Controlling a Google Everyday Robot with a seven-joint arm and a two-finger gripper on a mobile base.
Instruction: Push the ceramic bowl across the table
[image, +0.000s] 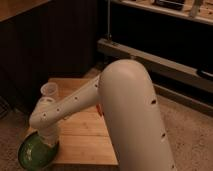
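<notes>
The ceramic bowl (36, 155) overhangs the near-left corner of the surface (87, 137), with the hand (48, 137) down at its rim on the cup (49, 91) side, its finger state impossible to tell.

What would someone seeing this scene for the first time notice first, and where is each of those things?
The big white robot arm fills the middle, reaching down and left over the wooden table. Its tool is at the near left corner, right at the green bowl, which juts out over the table's edge. A small whitish cup stands behind, near the far left corner.
</notes>
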